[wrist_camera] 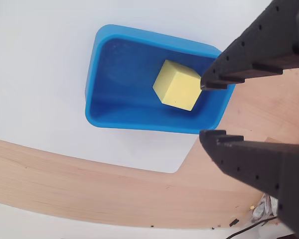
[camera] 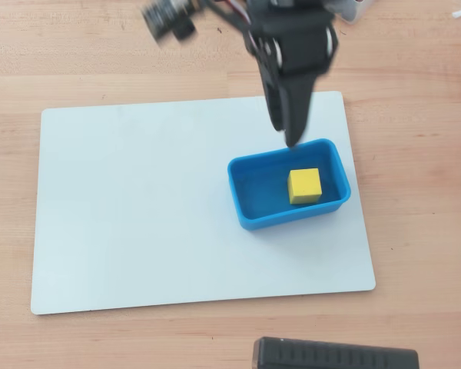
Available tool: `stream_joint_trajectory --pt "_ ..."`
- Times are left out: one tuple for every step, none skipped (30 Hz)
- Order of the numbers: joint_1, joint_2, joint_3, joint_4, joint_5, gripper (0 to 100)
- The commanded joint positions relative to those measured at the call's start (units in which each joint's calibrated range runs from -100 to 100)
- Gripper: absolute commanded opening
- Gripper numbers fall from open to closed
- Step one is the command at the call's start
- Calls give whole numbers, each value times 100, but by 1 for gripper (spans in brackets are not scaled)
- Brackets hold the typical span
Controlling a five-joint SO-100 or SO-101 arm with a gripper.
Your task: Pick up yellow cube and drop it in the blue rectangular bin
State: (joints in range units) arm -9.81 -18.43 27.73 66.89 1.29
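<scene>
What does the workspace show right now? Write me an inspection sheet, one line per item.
Surface: wooden table with a white mat on it.
Job's things: yellow cube lies inside the blue rectangular bin, which sits on the mat.
Clutter: dark ribbed object at the overhead view's bottom edge, cut off.
Grippers: gripper open, empty, above the bin's rim.
Cables: wires at the wrist view's lower right; more at the arm's base, blurred.
Surroundings: a white surface seen beyond the table.
</scene>
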Motion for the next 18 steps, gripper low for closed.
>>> stream_joint_trajectory --pt "492 -1599 291 140 -63 0" --pt "629 -1757 491 140 -63 0" --pt "766 -1924 682 132 -63 0" --pt "895 -2147 918 107 -63 0" --pt "998 -2407 1145 82 -63 0" --pt "1101 -2713 1382 82 -63 0" --pt "1169 -2992 1618 82 -63 0" --pt "1221 -3299 1864 82 -59 0" --pt "1264 -3531 2091 74 -39 0" --pt "1298 -3726 2282 74 -34 0" --pt "1324 -3865 2436 74 -29 0" --pt "1341 -3977 2609 74 -29 0" --pt "1358 -4070 2745 74 -29 0" --pt "1375 -4200 2918 49 -29 0" --pt "1384 -4376 3109 0 -29 0" --pt "1392 -4599 3327 -66 -24 0" --pt "1392 -4776 3527 -108 -24 0" --pt "1392 -4971 3745 -166 -20 0"
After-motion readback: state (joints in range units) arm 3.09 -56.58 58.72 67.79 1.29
